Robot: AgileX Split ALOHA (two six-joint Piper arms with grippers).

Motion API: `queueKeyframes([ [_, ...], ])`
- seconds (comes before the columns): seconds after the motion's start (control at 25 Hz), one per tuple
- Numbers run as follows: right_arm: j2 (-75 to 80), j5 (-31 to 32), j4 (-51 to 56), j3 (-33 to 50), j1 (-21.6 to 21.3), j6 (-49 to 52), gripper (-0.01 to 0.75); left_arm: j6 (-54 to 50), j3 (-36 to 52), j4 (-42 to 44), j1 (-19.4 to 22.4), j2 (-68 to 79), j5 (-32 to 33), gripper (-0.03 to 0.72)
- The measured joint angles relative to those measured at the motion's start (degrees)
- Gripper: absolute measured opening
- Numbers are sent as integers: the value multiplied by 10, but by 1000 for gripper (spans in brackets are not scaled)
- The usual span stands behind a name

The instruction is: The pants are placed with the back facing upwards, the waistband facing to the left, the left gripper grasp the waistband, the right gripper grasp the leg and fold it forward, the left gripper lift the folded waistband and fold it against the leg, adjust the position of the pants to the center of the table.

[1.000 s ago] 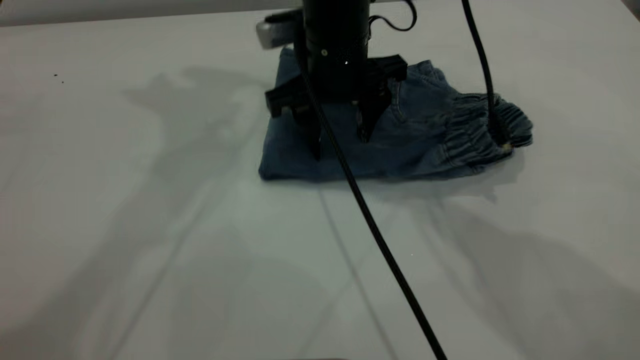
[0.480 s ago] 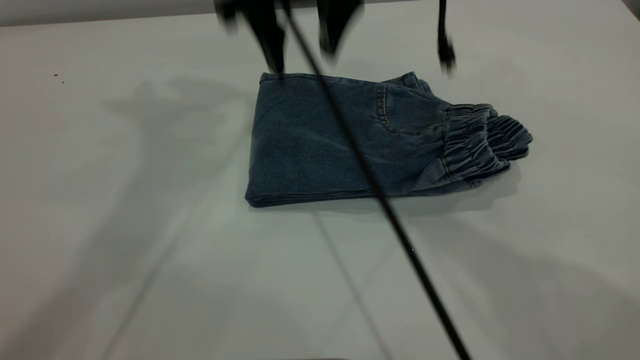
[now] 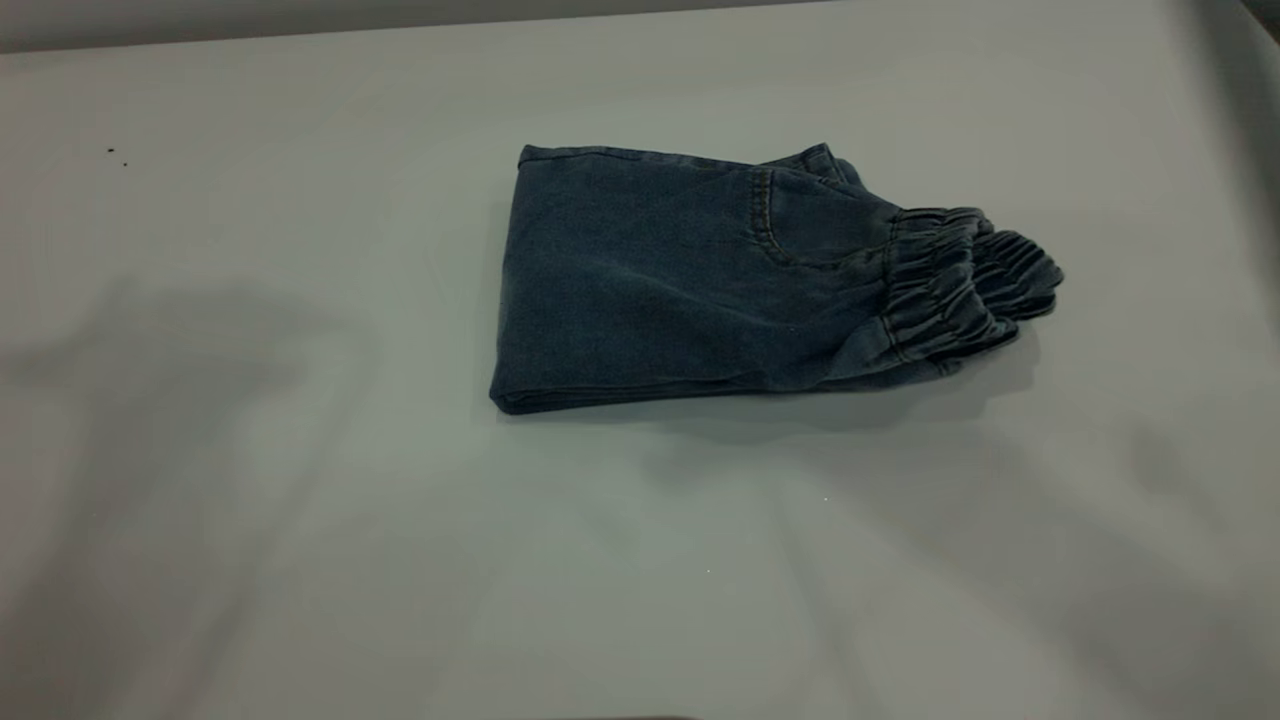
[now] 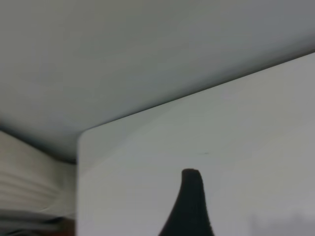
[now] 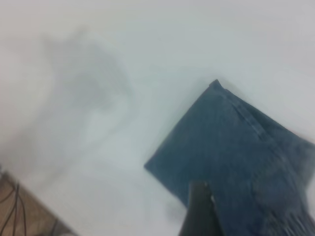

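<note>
Pants lie folded into a compact blue denim bundle on the table, a little right of middle in the exterior view. Waistband bunches at that view's right end; the smooth folded edge sits at the left. A patch pocket shows on top.

Change: 1 second ago a gripper stood down over the bundle with a cable across it; half a second ago it was lifting off. Now both arms are all but gone from the exterior view, only a dark blur left at its upper right edge and soft shadows on the table.

Left gripper: 1 dark fingertip shows over bare table near a corner, well apart from the pants. Opening cannot be told; nothing seen held.

Right gripper: 1 fingertip shows above the denim, apparently off the cloth. Opening cannot be told.

Judgement: folds look done, pants released; task at or near its end.
</note>
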Motion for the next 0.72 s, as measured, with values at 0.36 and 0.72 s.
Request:
queueKeyframes([
  [0.36,-293,6,-28,285,0,-30,441,47,143,-189,0,-115,0,573],
  [0.72,-528,2,-46,574,0,-12,441,58,459,-292,0,-271,0,573],
])
